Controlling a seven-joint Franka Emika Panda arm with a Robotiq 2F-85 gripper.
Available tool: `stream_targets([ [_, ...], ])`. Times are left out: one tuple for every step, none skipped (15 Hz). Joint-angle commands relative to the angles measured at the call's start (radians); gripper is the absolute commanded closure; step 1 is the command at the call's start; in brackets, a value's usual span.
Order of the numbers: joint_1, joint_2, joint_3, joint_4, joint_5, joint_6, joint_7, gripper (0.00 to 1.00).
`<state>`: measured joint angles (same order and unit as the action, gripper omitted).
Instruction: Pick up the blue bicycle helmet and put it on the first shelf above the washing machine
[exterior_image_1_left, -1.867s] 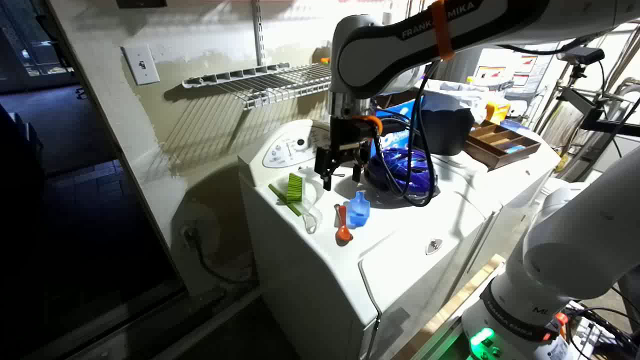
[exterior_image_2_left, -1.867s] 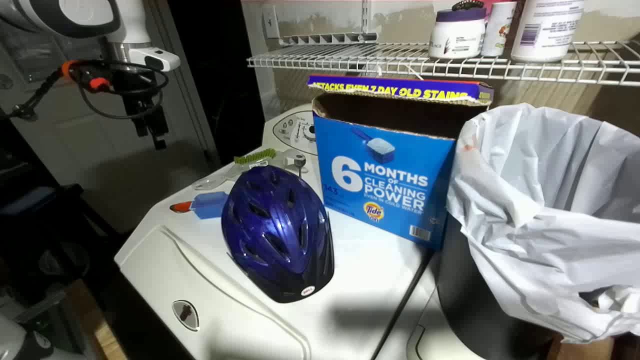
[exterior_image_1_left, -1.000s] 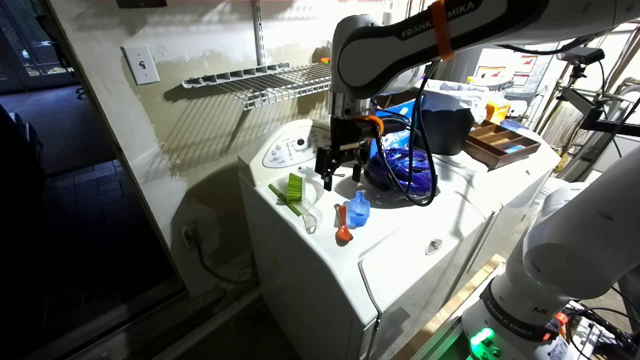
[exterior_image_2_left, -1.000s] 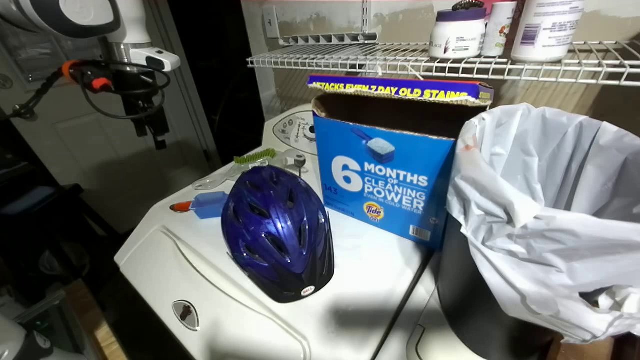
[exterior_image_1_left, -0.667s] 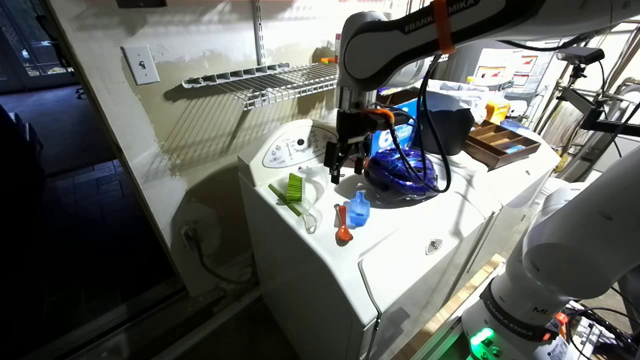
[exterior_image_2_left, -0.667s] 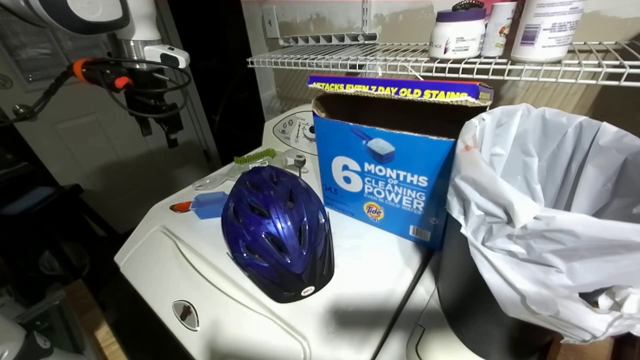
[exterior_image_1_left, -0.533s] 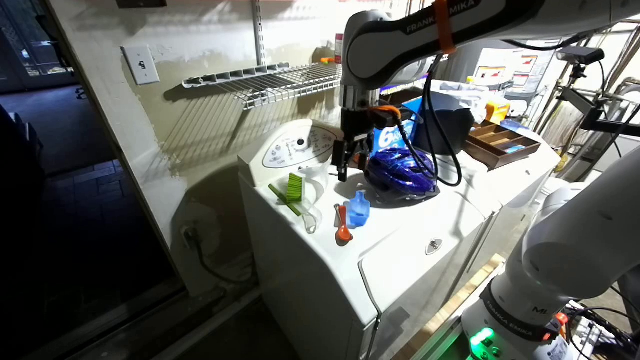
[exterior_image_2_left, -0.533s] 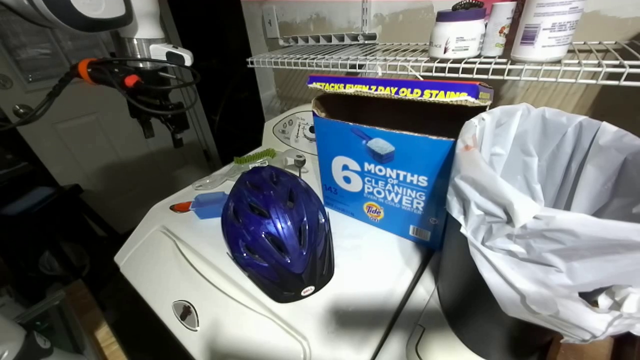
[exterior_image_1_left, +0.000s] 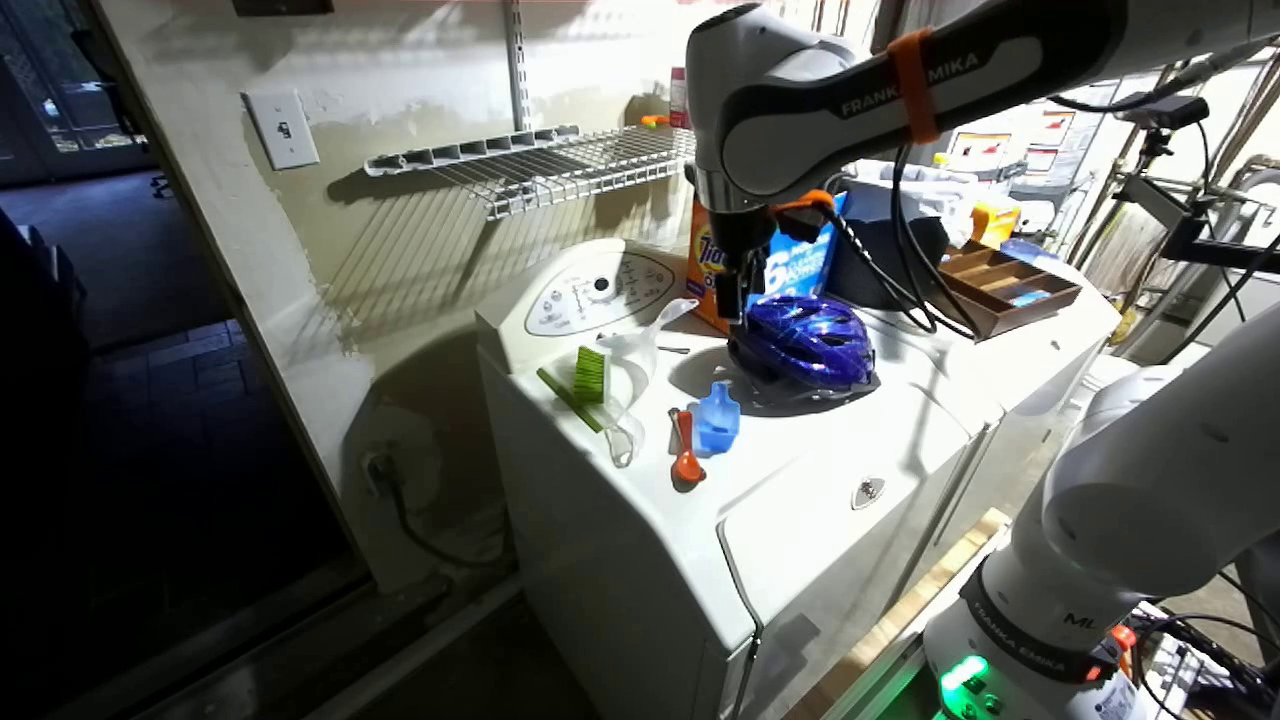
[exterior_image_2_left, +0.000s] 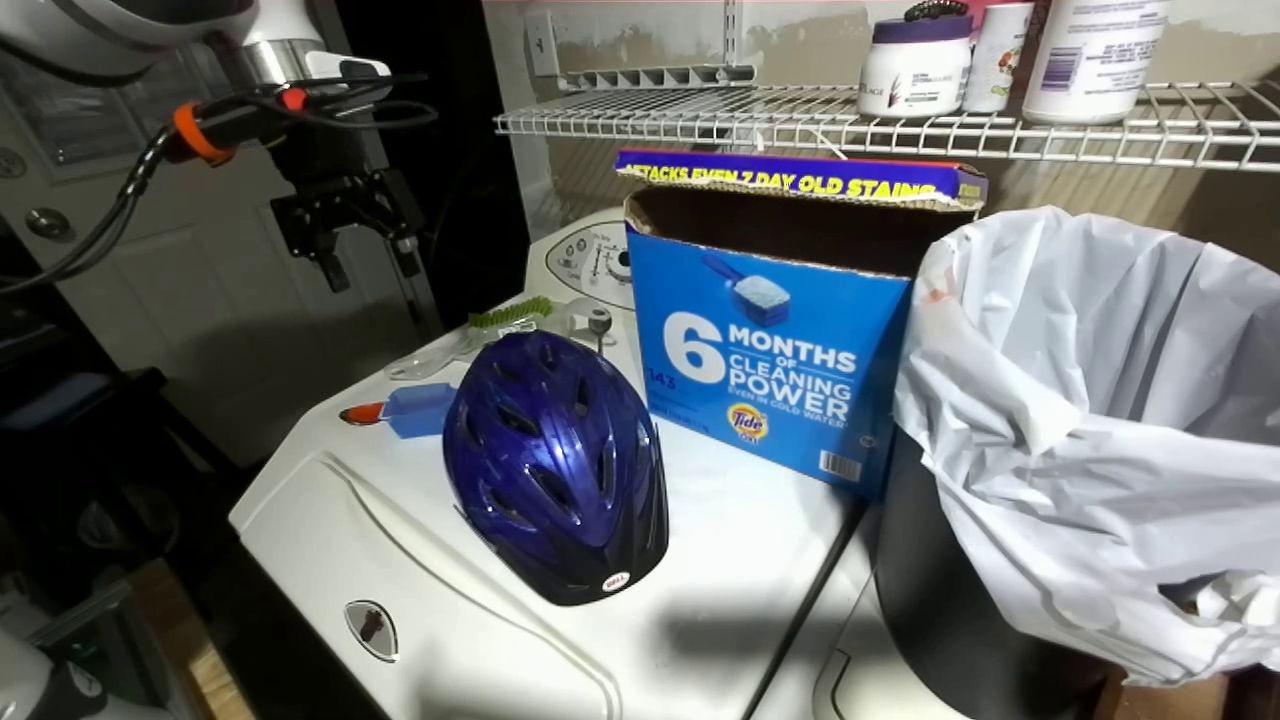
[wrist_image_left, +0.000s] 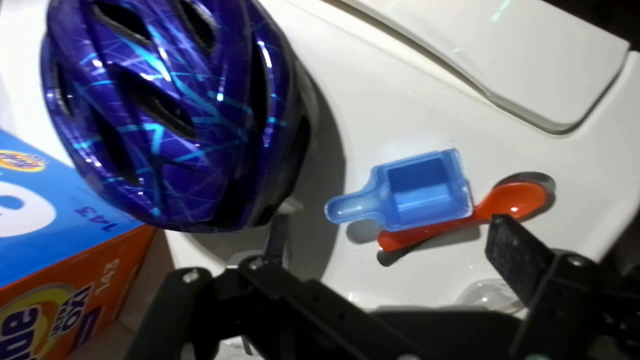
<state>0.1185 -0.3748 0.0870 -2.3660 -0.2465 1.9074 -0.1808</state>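
The washing machine (exterior_image_1_left: 770, 470) is the desk here; the first shelf (exterior_image_2_left: 700, 128) runs above its far side. On the desk sits the blue bicycle helmet (exterior_image_2_left: 555, 455), dome up: probably light and stiff, glossy, likely slippery and too broad to span. The end effector (exterior_image_2_left: 371, 268) hangs left of it in both exterior views, fingers (wrist_image_left: 520, 255) apart, holding nothing. Best hold, I judge: one finger in a vent slot (wrist_image_left: 154, 106), pinching the rib (wrist_image_left: 150, 62) beside it.

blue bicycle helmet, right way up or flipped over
Right way up: in both exterior views the blue bicycle helmet has its vented dome uppermost.
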Motion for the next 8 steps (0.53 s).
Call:
stream_targets([
  [-0.018,-0.051,0.004,-0.037,-0.128,0.006,-0.034,0.00],
  [-0.014,-0.061,-0.003,-0.042,-0.117,0.012,-0.028,0.00],
  [0.006,-0.072,-0.016,-0.040,-0.040,0.010,-0.035,0.00],
  [-0.008,-0.029,-0.003,-0.016,-0.078,-0.001,-0.011,0.00],
  [-0.006,-0.036,-0.005,-0.016,-0.070,-0.001,-0.012,0.00],
  [-0.004,-0.043,-0.004,-0.016,-0.066,-0.001,-0.013,0.00],
  [-0.003,-0.047,-0.004,-0.017,-0.064,-0.001,-0.013,0.00],
  [0.002,-0.050,-0.003,-0.021,-0.072,-0.003,-0.029,0.00],
])
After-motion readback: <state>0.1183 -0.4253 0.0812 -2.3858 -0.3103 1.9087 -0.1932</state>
